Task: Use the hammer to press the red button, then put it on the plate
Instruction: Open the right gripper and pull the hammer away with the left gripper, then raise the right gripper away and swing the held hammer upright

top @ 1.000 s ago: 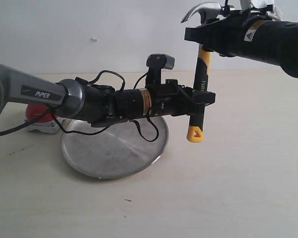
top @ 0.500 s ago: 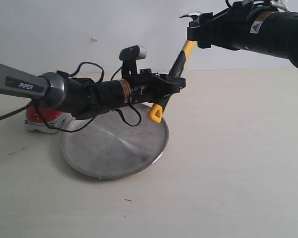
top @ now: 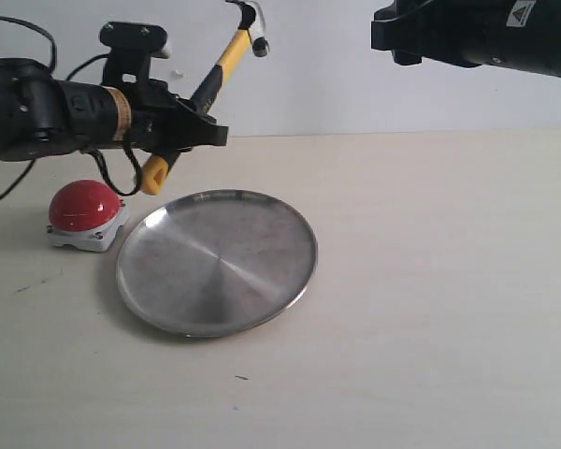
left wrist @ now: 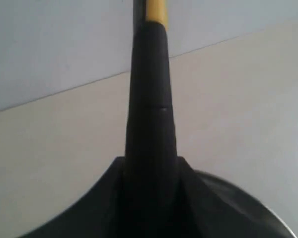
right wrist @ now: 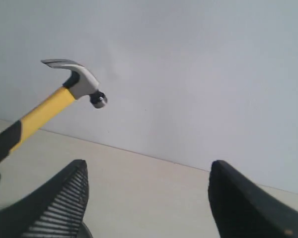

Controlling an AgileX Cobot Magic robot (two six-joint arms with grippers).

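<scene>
There is one plate, one red button, one hammer and two grippers, all over a single cream table [top: 430, 281].

Nearest lies the plate [top: 217, 262], a round, shallow dish of shiny silver metal, flat on the table with nothing on it. Just beside its rim, a little farther back, stands the red button [top: 82, 206], a glossy dome on a white base.

Above them the left gripper [top: 189, 126] is clenched on the hammer [top: 224, 62], grasping its black grip. The hammer hangs in the air, touching neither plate nor button. It is tilted, with its yellow looped end lowest and its grey claw head highest, against the pale wall. A yellow shaft runs between the grip and the head.

The right gripper [right wrist: 148, 198] is well apart from the hammer, high above the table. Its two dark fingers [right wrist: 64, 203] are spread wide with nothing between them.
</scene>
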